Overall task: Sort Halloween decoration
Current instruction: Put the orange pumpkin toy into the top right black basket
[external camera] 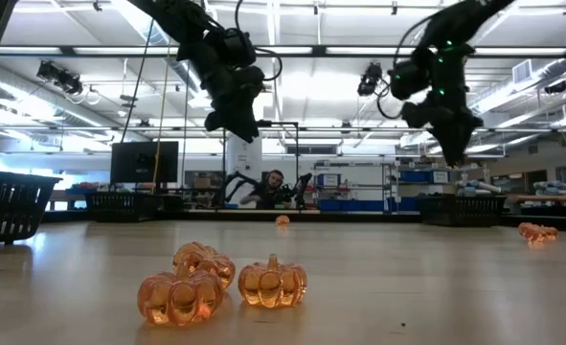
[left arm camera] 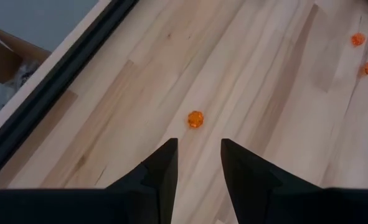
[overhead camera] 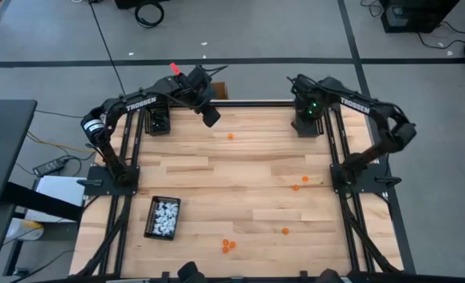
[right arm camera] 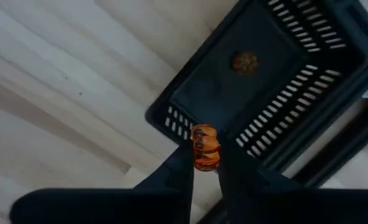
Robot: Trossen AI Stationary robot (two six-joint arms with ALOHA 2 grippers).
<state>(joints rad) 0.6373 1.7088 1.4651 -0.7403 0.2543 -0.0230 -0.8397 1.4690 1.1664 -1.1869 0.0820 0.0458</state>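
Left gripper (left arm camera: 197, 163) raised over far-left counter (overhead camera: 240, 185), jaws apart, empty, above lone orange pumpkin (left arm camera: 195, 119). Right gripper (right arm camera: 205, 163) far right, jaws opening around orange trinket (right arm camera: 205, 148) above black tray (right arm camera: 258, 81). More pumpkins (external camera: 220, 281) scattered near.

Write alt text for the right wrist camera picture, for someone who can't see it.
Two dark fingers of the right gripper open around a small orange pumpkin above the edge of a black slotted tray. One brownish trinket already lies in the tray, which sits on a pale wooden table.
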